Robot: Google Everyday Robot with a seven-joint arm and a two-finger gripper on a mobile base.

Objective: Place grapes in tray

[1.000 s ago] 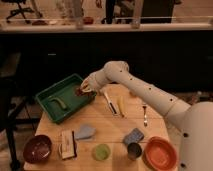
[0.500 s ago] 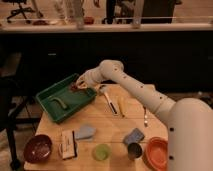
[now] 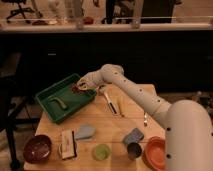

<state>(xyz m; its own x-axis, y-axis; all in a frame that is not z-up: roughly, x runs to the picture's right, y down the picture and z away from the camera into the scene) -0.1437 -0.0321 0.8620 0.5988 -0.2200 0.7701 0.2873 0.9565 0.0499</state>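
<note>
Gripper (image 3: 81, 87) hangs over the right end of the green tray (image 3: 46, 96), left of centre, with the grapes (image 3: 76, 88) at its tip; whether its fingers pinch them cannot be told.

Nearest, along the wooden table's (image 3: 107, 124) lower edge, sit a maroon bowl (image 3: 37, 148), a small green cup (image 3: 102, 152), a metal cup (image 3: 133, 150) and an orange bowl (image 3: 155, 152). Utensils (image 3: 114, 104) lie mid-table beneath the white arm (image 3: 135, 92). A green piece (image 3: 59, 103) lies inside the tray. Beyond, a dark counter crosses the upper frame.
</note>
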